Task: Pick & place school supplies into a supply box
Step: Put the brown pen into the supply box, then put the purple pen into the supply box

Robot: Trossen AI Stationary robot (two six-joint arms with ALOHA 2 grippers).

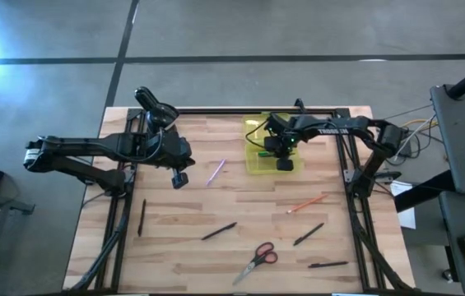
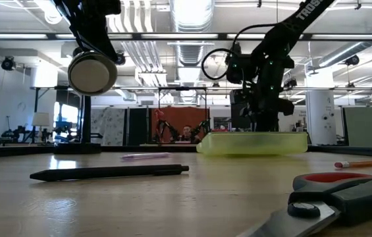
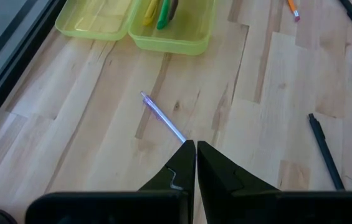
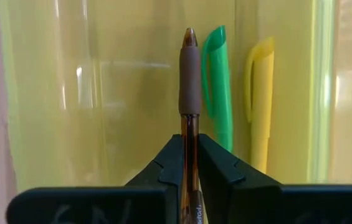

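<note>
The yellow-green supply box (image 1: 275, 158) stands open at the far middle of the table, its lid (image 3: 95, 22) lying flat beside it. A green pen (image 4: 216, 81) and a yellow pen (image 4: 260, 99) lie inside. My right gripper (image 4: 190, 137) is over the box (image 2: 251, 143), shut on a pen with a brown grip sleeve (image 4: 190, 74). My left gripper (image 3: 195, 146) is shut and empty, raised above the table (image 1: 180, 177), next to the pink-purple pen (image 3: 163, 118) lying flat on the wood. My right gripper pinches the pen's clear barrel (image 4: 190, 124) between its two fingers, just behind the brown grip sleeve. The pen lies along the fingers and sticks out past their tips over the box's inside. Whether its tip touches the box floor I cannot tell.
Loose on the near half of the table lie an orange pencil (image 1: 306, 203), red-handled scissors (image 1: 257, 259) and black pens (image 1: 141, 218) (image 1: 218, 232) (image 1: 308, 234) (image 1: 328, 265). Free wood lies between them. Black frame rails run along the table's left and right edges.
</note>
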